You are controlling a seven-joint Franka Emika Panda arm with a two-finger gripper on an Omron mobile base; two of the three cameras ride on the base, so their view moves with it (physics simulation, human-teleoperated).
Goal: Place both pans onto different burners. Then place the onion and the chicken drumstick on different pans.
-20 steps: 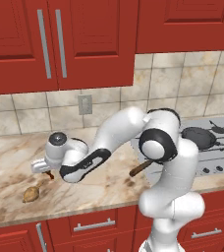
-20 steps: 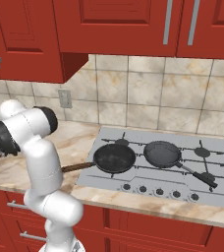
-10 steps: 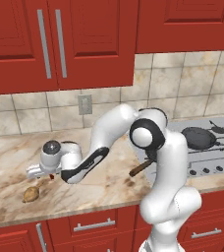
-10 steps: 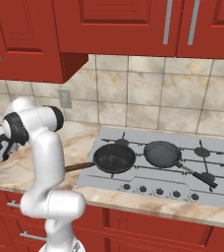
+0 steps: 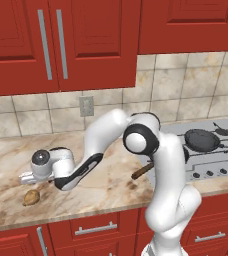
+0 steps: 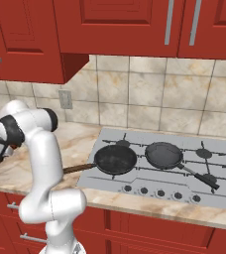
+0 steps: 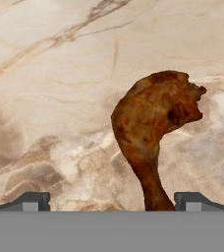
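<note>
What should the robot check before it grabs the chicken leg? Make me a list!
1. Gripper open: ok, the tips stand wide apart.
2. Chicken drumstick lined up: ok, its thin bone end lies between the tips, toward one side.
3. Nothing held yet: ok.
4. Both pans on burners: ok, the wider black pan and the smaller dark-grey pan sit on different burners of the cooktop.
5. Pans ready for food: ok, both look bare.
6. Onion out of the way: ok, it lies on the counter apart from the hand.

Both pans [image 6: 115,158] [image 6: 164,154] side by side on cooktop [image 6: 219,163] burners, onion [image 5: 31,197] on counter [image 5: 111,185] left, drumstick [image 7: 153,123] below claw [image 7: 112,201]
</note>
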